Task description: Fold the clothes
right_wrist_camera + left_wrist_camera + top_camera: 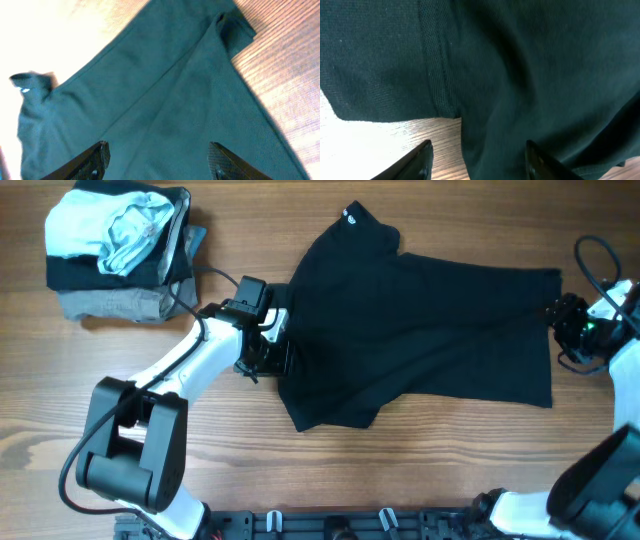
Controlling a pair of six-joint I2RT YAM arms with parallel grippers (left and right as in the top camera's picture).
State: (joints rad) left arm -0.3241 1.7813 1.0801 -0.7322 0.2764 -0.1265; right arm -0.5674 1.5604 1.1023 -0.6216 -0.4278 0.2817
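black shirt [420,330] laid flat across mid-frame, not yet folded. left gripper [265,345] at its left edge, fingers [422,161] spread astride the cloth, apparently to pinch it. right gripper [562,320] at the right edge, likewise spread. folded pile [115,255] upper left.

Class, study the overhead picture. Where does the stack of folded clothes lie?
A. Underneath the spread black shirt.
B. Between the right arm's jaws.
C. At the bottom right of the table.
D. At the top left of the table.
D: the stack of folded grey, black and light blue clothes lies at the top left of the brown wooden table, apart from the black short-sleeved shirt spread mid-table.
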